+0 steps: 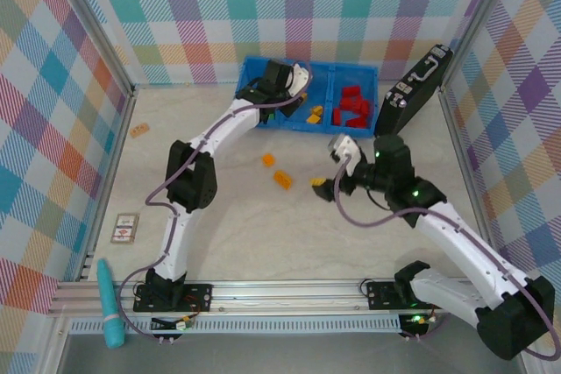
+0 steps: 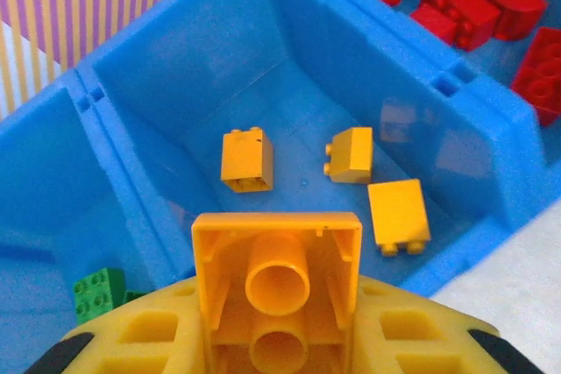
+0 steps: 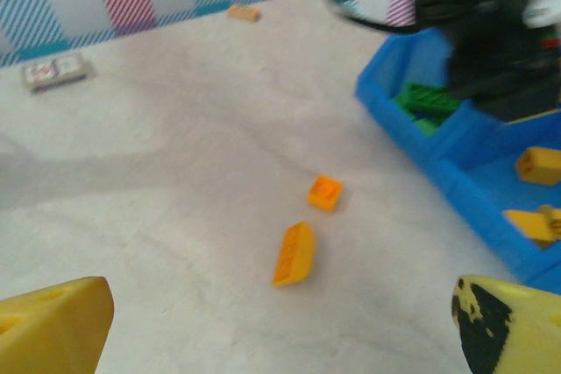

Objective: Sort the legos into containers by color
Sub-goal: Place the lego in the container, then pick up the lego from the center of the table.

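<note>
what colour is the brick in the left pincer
Yellow-orange; the brick shows best in the left wrist view.

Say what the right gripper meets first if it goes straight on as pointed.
Likely the long orange brick on the table, ahead of the open right gripper; a smaller orange brick lies just beyond. Depth is unclear.

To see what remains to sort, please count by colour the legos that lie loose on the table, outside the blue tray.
Yellow-orange legos: 3
Red: 0
Green: 0
Total: 3
</note>
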You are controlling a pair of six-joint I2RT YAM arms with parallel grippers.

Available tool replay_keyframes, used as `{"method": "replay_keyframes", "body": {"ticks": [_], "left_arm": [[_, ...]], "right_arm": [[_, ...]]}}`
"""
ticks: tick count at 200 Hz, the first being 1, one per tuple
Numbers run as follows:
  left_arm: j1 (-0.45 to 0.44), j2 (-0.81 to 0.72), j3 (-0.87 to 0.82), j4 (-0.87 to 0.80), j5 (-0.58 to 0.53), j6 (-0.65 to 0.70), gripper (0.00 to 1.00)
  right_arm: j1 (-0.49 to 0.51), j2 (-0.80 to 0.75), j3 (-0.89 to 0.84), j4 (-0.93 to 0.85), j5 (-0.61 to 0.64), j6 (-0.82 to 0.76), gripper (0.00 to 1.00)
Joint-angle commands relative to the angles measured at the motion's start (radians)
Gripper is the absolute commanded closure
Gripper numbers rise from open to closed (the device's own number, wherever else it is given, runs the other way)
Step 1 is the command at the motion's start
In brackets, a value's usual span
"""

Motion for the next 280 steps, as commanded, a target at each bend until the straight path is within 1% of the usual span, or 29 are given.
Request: {"method": "replay_keyframes", "body": {"ticks": [1, 13, 26, 41, 65, 89, 98, 131, 156, 172, 192, 225, 258, 280], "left_arm": [[-0.005, 0.070, 0.094, 0.052, -0.023, -0.037, 0.76], [-0.005, 0.105, 0.131, 0.050, -0.017, -0.049, 0.76], [-0.006, 0.122, 0.132, 0.078, -0.010, -0.060, 0.73], [-0.006, 0.137, 0.133, 0.101, 0.001, -0.079, 0.70], [-0.010, 0.154, 0.133, 0.121, 0.005, -0.092, 0.65], [-0.012, 0.155, 0.132, 0.131, 0.009, -0.096, 0.61], [-0.013, 0.149, 0.132, 0.133, 0.006, -0.096, 0.57], [-0.012, 0.083, 0.108, 0.134, 0.028, -0.077, 0.48], [-0.013, 0.016, 0.095, 0.119, 0.068, -0.053, 0.46], [-0.013, -0.045, 0.082, 0.096, 0.067, -0.042, 0.46], [-0.012, -0.152, 0.012, 0.107, 0.048, -0.023, 0.44], [-0.005, -0.387, -0.139, 0.107, -0.023, 0.012, 0.42], [0.013, -0.648, -0.335, 0.130, -0.078, 0.009, 0.39], [0.013, -0.799, -0.431, 0.090, -0.096, 0.014, 0.38]], "right_arm": [[0.072, -0.016, -0.071, 0.032, 0.084, -0.029, 0.01], [0.118, -0.006, -0.087, 0.022, 0.127, -0.035, 0.01], [0.164, 0.010, -0.095, 0.010, 0.166, -0.042, 0.01], [0.199, 0.040, -0.097, -0.003, 0.202, -0.044, 0.01], [0.245, 0.095, -0.099, 0.023, 0.271, -0.047, 0.00], [0.254, 0.155, -0.098, 0.070, 0.311, -0.041, 0.02], [0.254, 0.178, -0.099, 0.098, 0.321, -0.041, 0.02], [0.254, 0.279, -0.095, 0.188, 0.363, -0.034, 0.01], [0.254, 0.366, -0.067, 0.217, 0.386, -0.034, 0.00], [0.254, 0.425, -0.044, 0.244, 0.386, -0.029, 0.00], [0.254, 0.506, 0.002, 0.270, 0.374, -0.001, 0.00], [0.254, 0.637, 0.089, 0.300, 0.354, 0.049, 0.01], [0.251, 0.771, 0.201, 0.270, 0.377, 0.077, 0.01], [0.239, 0.850, 0.277, 0.215, 0.404, 0.101, 0.03]]}}
